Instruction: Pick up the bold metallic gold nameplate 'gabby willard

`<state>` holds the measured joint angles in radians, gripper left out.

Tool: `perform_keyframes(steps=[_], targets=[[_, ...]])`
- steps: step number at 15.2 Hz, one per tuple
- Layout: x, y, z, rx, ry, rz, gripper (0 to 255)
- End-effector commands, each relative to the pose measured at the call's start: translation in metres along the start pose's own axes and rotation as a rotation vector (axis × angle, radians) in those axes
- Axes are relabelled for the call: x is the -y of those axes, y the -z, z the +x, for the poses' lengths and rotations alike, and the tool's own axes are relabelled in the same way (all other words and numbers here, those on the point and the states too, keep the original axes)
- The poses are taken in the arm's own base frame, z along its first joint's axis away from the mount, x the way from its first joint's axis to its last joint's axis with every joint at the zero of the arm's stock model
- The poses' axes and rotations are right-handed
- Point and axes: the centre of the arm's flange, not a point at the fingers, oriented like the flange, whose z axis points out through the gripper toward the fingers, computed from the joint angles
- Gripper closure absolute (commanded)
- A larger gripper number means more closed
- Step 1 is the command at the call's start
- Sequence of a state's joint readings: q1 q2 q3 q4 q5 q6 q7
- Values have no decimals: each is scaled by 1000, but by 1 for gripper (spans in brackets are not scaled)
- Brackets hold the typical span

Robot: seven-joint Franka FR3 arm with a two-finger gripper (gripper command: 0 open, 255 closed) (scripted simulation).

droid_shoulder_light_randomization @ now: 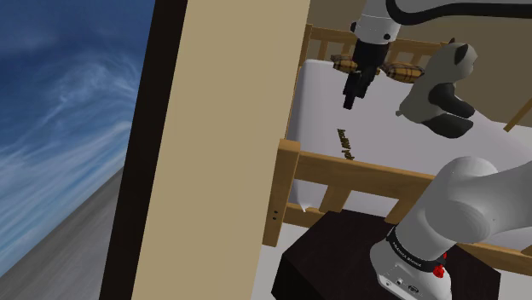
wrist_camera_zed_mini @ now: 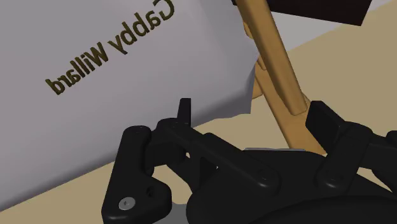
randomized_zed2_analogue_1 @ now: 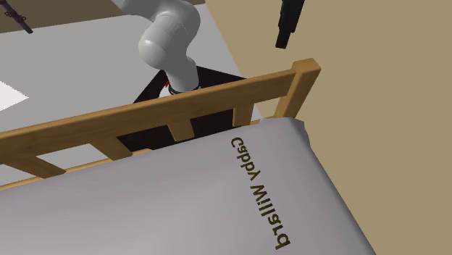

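The nameplate (droid_shoulder_light_randomization: 345,143) is flat dark-gold lettering reading "Gabby Willard". It lies on the pale grey mattress (droid_shoulder_light_randomization: 401,136) near the corner by the wooden footboard; I also see the nameplate (randomized_zed2_analogue_1: 261,192) across the bed and the nameplate (wrist_camera_zed_mini: 111,48) from the hand. My black gripper (droid_shoulder_light_randomization: 352,95) hangs in the air above the mattress, well clear of the lettering and off to its side. The gripper (randomized_zed2_analogue_1: 287,25) is high over the bed corner. The gripper (wrist_camera_zed_mini: 254,114) is open, fingers apart with nothing between them.
A wooden bed frame (droid_shoulder_light_randomization: 294,183) with slatted rails (randomized_zed2_analogue_1: 174,109) borders the mattress. A grey-and-black plush toy (droid_shoulder_light_randomization: 439,89) and brown patterned cushions (droid_shoulder_light_randomization: 401,68) lie further up the bed. A tan wall panel (droid_shoulder_light_randomization: 230,145) stands beside it. The dark stand (droid_shoulder_light_randomization: 341,256) is at the footboard.
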<state>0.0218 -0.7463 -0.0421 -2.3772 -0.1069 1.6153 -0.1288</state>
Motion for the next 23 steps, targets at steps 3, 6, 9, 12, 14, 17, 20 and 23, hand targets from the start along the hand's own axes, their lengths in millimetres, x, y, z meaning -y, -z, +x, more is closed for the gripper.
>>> perform_keyframes(steps=[3,6,9,12,14,17,20,23], targets=[[-16,-19,10,1,-70,6,0],[-41,-48,24,3,-175,14,0],[-68,-77,34,5,-281,23,0],[-95,-106,42,7,-386,32,0],[-113,-126,45,8,-456,38,0],[-140,-155,48,10,-561,46,0],[-168,-185,48,11,-667,55,0],[-194,-215,45,13,-772,63,0]])
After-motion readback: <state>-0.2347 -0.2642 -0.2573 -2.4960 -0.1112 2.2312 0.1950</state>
